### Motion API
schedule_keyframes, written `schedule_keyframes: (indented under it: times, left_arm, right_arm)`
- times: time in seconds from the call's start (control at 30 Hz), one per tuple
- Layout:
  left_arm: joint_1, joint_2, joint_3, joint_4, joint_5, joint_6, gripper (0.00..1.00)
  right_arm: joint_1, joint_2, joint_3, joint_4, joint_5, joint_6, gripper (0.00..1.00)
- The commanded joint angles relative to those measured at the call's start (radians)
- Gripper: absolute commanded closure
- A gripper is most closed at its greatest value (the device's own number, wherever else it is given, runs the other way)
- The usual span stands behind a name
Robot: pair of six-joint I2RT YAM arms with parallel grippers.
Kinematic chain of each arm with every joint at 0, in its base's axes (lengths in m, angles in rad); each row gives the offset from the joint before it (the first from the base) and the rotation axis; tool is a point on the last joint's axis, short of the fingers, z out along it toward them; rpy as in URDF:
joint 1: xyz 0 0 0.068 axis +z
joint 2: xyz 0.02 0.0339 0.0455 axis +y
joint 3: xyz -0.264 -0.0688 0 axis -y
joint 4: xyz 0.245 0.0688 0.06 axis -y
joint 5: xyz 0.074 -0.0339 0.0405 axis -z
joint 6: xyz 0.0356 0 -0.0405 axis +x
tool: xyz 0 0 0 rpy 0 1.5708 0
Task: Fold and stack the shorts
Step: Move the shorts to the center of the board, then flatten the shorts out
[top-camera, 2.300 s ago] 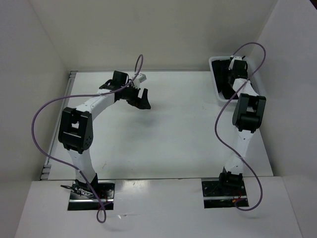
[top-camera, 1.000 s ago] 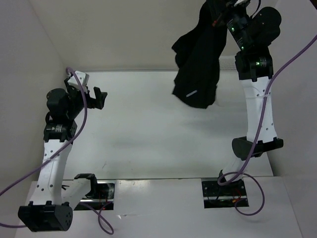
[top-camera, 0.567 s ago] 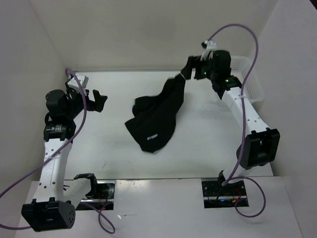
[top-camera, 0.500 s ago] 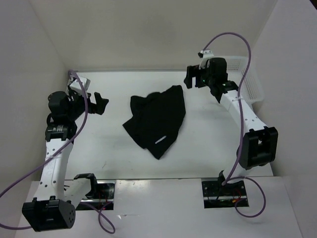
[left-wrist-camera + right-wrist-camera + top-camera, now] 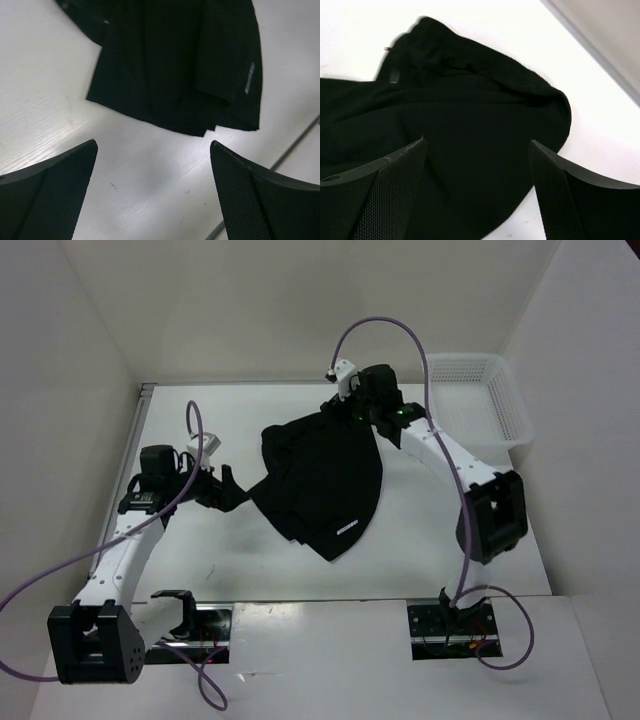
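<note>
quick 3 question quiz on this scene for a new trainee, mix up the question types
1. True or false: the shorts lie inside the basket.
2. Which jaws are at the far edge of the shorts? A) left jaws B) right jaws C) neither
3. Fill in: the left jaws and the right jaws both stand ___.

Key: 1 false, the shorts lie on the table; 2 B; 3 open.
</note>
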Motion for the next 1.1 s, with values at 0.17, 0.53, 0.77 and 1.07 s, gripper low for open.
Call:
schedule_keyframes:
  times: [0.17, 0.53, 0.77, 1.07]
  left_arm:
    - [-0.044, 0.135, 0.012, 0.133, 0.142, 0.004, 0.00]
    - [-0.384, 0.448, 0.113, 0.201, -0.135, 0.004, 0.00]
    - [-0.486, 0.621, 0.183, 0.253, -0.254, 0.004, 0.00]
    - [-0.547, 0.702, 0.248, 0.270, -0.333, 0.004, 0.03]
  right_arm:
    - [-0.001, 0.403, 0.350, 0.062, 0.094, 0.089, 0.12]
    - [0.079, 0.855, 0.832, 0.005, 0.260, -0.004, 0.01]
    - [0.110, 0.899, 0.792, -0.026, 0.272, -0.015, 0.01]
    - [0.110, 0.912, 0.749, -0.044, 0.293, -0.003, 0.66]
